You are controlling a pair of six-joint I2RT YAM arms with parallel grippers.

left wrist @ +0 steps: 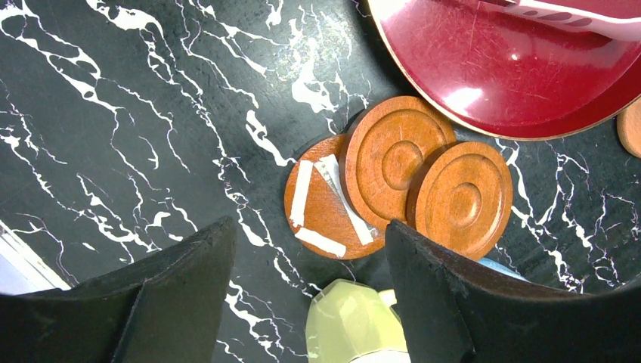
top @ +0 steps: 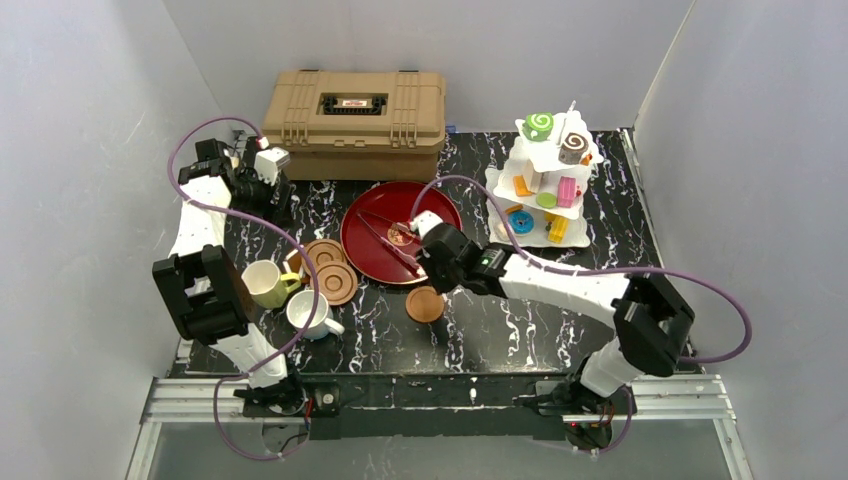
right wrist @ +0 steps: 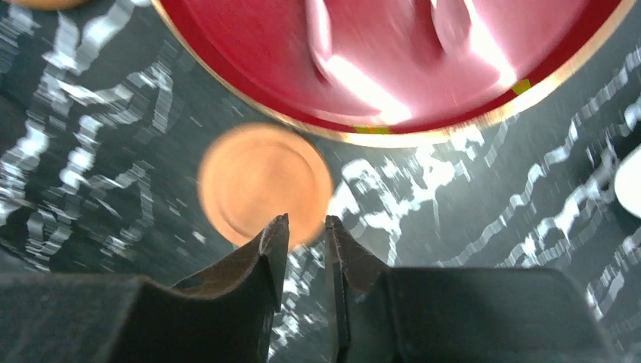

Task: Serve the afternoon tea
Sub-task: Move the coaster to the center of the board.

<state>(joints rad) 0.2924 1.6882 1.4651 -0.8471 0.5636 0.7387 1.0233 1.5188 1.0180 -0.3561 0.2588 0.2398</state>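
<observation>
Black, white-veined surface (top: pixel 520 330).

Left gripper (left wrist: pixel 310 227) hangs over the left side. Its fingers (left wrist: pixel 181 295) are spread wide with nothing between them. Beneath it, in the left wrist view, lie three overlapping coasters (left wrist: pixel 397 162). The lowest one carries strips of white tape. The cluster sits just beside the red plate (left wrist: pixel 484 68). Yellow mug (top: pixel 262 283) stands just left of the cluster. White mug (top: pixel 308 313) stands near it, toward the arm bases. Both are upright.

Right gripper (right wrist: pixel 306 223) sits low by the near rim of the plate, over the edge of a lone coaster (right wrist: pixel 261 185). That coaster lies flat on the surface, apart from the plate. The fingers (right wrist: pixel 249 280) are almost together, a thin gap showing, nothing pinched. The wrist view is blurred, but the fingers are clear of the coaster.

Tongs (top: pixel 385 238) lie across the plate. Toy pastries (top: pixel 567 190) sit on a white tiered stand (top: pixel 540 240) at right rear. A green swirl roll (top: pixel 538 124) and a brown swirl roll (top: pixel 572 147) are on top, a blue donut (top: pixel 520 222) on the bottom tier. Tan toolbox (top: pixel 350 110) stands behind the plate.
</observation>
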